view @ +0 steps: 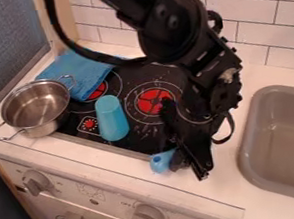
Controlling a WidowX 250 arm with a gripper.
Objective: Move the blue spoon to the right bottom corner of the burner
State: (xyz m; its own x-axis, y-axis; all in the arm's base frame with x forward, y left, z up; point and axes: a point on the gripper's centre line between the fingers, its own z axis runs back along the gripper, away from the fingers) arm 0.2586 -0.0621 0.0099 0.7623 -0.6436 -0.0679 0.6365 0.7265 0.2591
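Observation:
The black gripper (189,163) hangs low over the front right edge of the black cooktop, at the lower centre of the camera view. Just left of its tip, a rounded blue end of the spoon (160,162) shows at the counter's front edge. The rest of the spoon is hidden behind the gripper, and whether it is held cannot be made out. Behind and left of the gripper lies the burner (150,101), a red disc with pale rings on the cooktop; the arm covers part of the cooktop's right side.
A steel pot (36,107) stands at the cooktop's left edge, with a blue cloth (78,72) behind it. Between pot and gripper is a turquoise cylindrical object (112,118). The grey sink (246,157) lies to the right, and a tiled wall runs along the back.

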